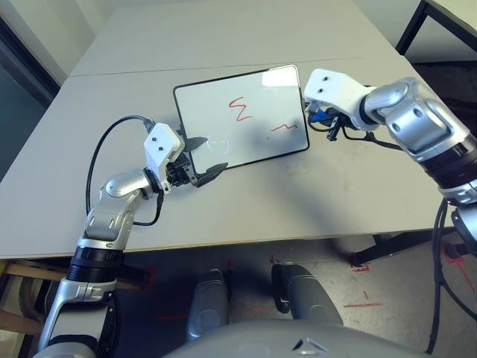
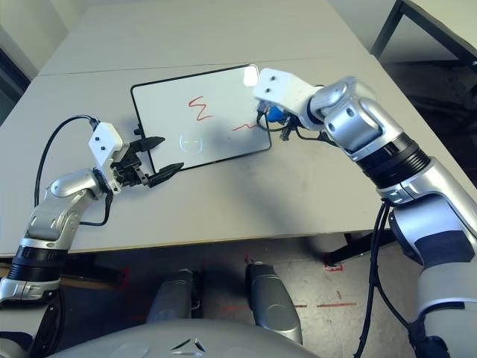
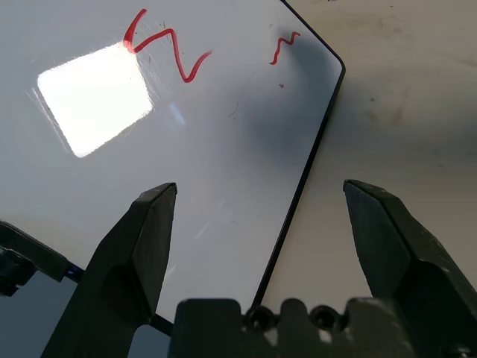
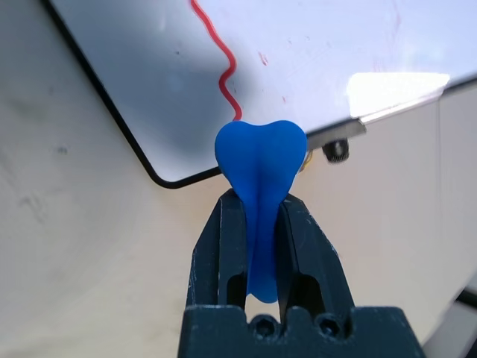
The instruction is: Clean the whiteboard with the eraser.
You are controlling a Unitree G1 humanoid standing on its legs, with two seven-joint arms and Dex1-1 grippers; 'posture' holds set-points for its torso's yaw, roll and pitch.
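Whiteboard (image 1: 223, 119) lay flat mid-table, two red scribbles (image 1: 241, 110) unwiped. Right gripper (image 4: 261, 224) was clamped on the eraser (image 4: 261, 160), hovering by the board's right edge. Left gripper (image 3: 257, 224) sat spread wide at the near-left corner. Next up, I'd guess: lowering the eraser onto the nearer squiggle.

No words, labels, brands or numbers can be read. The whiteboard (image 1: 242, 119) carries only red scribbles: a larger zigzag (image 1: 240, 110) near its middle that perhaps resembles a letter, though it reads as none, and a small squiggle (image 1: 284, 127) toward its right edge.
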